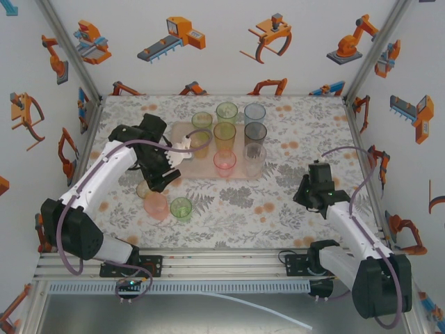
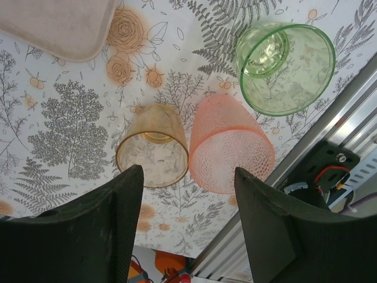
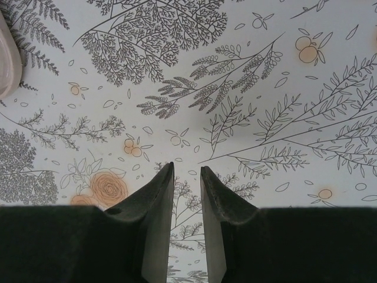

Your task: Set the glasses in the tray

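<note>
The left hand hangs with its fingers spread wide and empty above an amber translucent plastic tumbler and a pink dotted plastic tumbler. The two stand side by side on the floral-patterned surface. A green translucent plastic tumbler stands near them. All three are off the flat pale pink rectangular tray, where the other tumblers stand in rows. The right hand is narrowed to a slit, holding nothing, over the surface to the right of the tray.
</note>
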Robot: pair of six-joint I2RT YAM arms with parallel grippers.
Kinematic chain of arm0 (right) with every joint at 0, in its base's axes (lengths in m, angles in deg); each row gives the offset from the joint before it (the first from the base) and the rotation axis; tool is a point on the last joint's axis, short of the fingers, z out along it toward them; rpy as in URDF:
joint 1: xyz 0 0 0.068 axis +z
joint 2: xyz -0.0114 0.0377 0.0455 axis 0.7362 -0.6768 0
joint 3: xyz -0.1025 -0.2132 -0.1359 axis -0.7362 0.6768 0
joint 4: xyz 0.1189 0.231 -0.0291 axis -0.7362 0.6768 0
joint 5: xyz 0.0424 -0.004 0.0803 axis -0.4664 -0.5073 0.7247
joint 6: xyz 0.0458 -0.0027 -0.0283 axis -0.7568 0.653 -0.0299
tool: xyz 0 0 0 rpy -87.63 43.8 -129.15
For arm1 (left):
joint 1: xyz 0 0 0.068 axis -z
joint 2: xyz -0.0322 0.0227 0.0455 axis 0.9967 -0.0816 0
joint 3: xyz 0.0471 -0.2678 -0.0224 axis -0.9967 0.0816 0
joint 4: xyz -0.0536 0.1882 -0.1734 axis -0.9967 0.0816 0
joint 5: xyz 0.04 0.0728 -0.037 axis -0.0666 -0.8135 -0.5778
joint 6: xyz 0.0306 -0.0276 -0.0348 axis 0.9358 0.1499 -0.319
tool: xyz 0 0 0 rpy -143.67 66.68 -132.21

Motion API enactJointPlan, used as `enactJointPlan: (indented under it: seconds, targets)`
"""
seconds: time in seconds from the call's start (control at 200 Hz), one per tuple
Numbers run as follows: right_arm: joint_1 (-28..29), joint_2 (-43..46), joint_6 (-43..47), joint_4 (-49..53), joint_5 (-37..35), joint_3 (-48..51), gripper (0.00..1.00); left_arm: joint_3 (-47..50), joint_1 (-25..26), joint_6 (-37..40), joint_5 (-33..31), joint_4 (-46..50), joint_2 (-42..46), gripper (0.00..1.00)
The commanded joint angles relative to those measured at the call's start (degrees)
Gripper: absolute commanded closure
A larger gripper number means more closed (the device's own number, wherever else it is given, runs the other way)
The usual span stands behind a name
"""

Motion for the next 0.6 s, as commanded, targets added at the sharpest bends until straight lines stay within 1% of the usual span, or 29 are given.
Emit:
enactJointPlan:
  seconds: [0.0, 0.225, 0.591]
  targets:
    - [-0.5, -0.6, -0.5, -1.0, -1.1, 0.1, 0.72, 1.0, 0.6, 3.5, -0.7, 0.8, -0.9, 0.39]
    - [-0.5, -1.2, -0.6, -1.2, -1.2, 0.0, 0.72, 2.0, 0.9, 5.0, -1.0, 0.6, -1.3, 0.39]
    - [-0.5, -2.6, -0.4, -1.2, -0.9, -0.5, 0.72, 4.6, 3.6, 6.0, -3.2, -0.5, -1.4, 0.41]
